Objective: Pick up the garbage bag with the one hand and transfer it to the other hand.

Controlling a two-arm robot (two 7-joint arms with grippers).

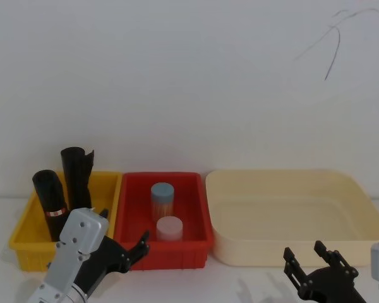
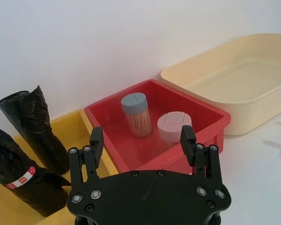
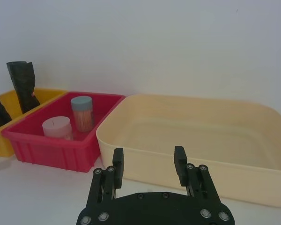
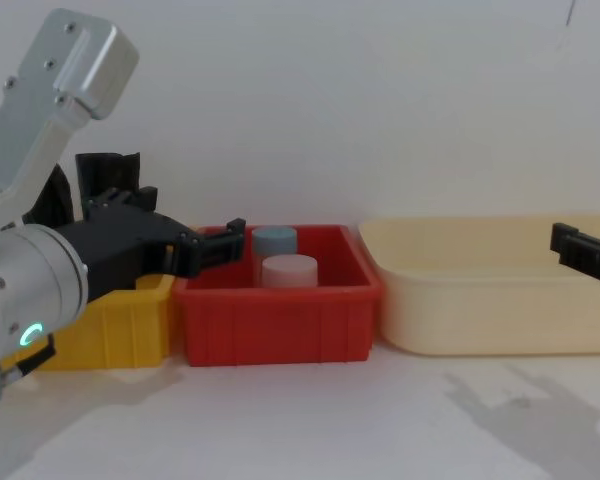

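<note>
Left pincer (image 2: 141, 140) of mine hangs released at the red bin's (image 1: 177, 255) near-left corner, banded garbage bag (image 1: 49, 199) upright beyond-left in the yellow bin (image 1: 25, 228), right pincer (image 1: 304, 249) spread before the cream tub (image 1: 252, 252).

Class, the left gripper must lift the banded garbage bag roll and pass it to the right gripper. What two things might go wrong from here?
1. The garbage bag stands close beside a ragged-topped black roll in the yellow bin; the open left gripper, facing the red bin, might grab or topple the wrong roll.
2. The garbage bag leans, so a loose grip may slip before reaching the open right gripper by the cream tray.
</note>
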